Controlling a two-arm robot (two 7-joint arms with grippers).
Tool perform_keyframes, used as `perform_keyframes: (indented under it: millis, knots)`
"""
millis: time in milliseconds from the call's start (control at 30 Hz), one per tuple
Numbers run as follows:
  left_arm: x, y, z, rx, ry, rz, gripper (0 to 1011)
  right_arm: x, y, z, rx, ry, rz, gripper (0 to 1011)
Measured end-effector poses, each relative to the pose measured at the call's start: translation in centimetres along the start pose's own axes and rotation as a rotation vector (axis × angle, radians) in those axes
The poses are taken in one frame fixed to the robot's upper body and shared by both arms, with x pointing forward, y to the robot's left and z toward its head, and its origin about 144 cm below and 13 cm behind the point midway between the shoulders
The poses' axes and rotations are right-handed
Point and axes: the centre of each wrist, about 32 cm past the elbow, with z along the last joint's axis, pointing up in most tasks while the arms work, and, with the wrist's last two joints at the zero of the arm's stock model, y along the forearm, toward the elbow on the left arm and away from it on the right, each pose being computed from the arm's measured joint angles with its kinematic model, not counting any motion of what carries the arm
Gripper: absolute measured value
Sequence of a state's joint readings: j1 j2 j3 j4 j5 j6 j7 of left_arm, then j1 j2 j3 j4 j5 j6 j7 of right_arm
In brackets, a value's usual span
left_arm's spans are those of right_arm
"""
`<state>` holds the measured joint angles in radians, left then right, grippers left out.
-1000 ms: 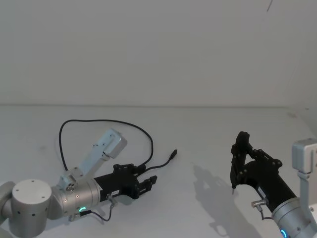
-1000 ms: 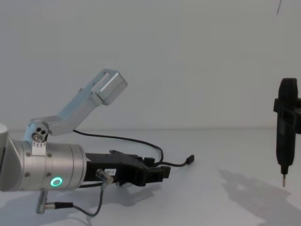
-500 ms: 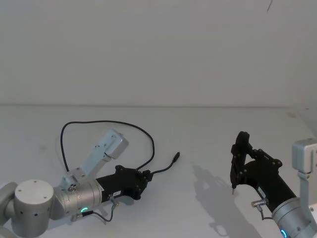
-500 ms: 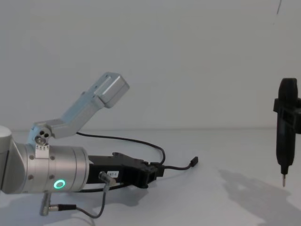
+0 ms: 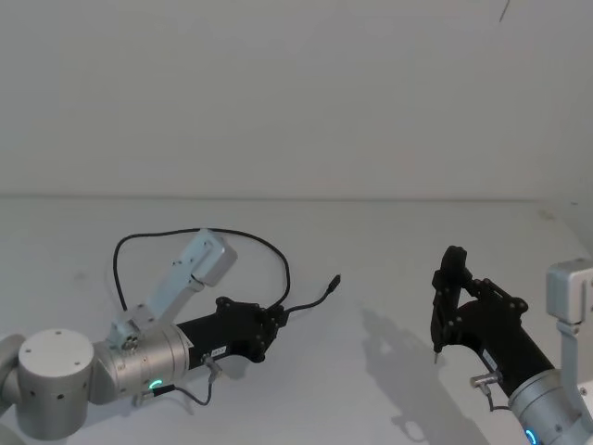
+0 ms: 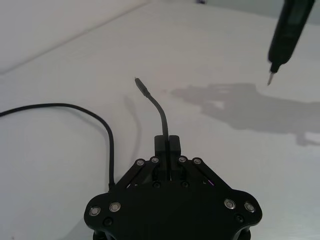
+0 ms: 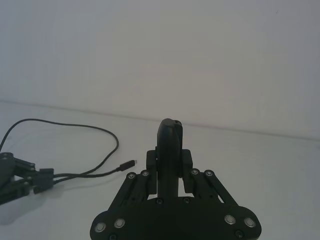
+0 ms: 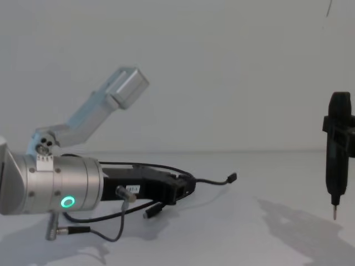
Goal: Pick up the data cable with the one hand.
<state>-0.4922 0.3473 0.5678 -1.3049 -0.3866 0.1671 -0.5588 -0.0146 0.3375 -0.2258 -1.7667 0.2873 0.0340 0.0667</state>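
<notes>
Black cable [image 6: 162, 116] sits clamped in left pincer [image 6: 167, 142]; lifting needs a steady raise; closed right pincer [image 7: 168, 130] idles to its right.

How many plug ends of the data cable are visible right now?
2. One plug sticks out ahead of the left gripper, off the table; a second plug hangs below it. The data cable runs behind the arm, so another may be hidden. Right gripper hangs apart at right.

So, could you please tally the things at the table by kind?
Cable: 1
End effectors: 2, the left end effector shut on the cable, the right end effector held apart from it
Black metal-tipped tool: 1
Total: 4
</notes>
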Motion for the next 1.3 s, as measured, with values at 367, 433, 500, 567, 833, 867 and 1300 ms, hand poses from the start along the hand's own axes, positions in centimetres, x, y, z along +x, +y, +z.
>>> perform_keyframes:
  millis: [367,433,500,567,833,867,1300]
  knots:
    - [-1.6,1.8,1.5,-0.040,0.052,-0.029,35,0.0,0.0,0.0,0.000,0.000,0.000,279]
    - [-1.9,2.1,1.8,-0.045,0.062,-0.038,35,0.0,0.0,0.0,0.000,0.000,0.000,279]
    - [-2.1,2.3,2.0,-0.046,0.068,-0.043,35,0.0,0.0,0.0,0.000,0.000,0.000,279]
    - [-2.4,2.6,2.2,-0.048,0.077,-0.050,35,0.0,0.0,0.0,0.000,0.000,0.000,279]
    - [-3.3,3.7,3.0,-0.049,0.096,-0.063,35,0.0,0.0,0.0,0.000,0.000,0.000,279]
    - [-3.3,3.8,3.1,-0.049,0.097,-0.064,35,0.0,0.0,0.0,0.000,0.000,0.000,279]
    - [-3.9,4.6,3.7,-0.046,0.109,-0.073,35,-1.2,1.0,0.6,0.048,0.045,0.007,279]
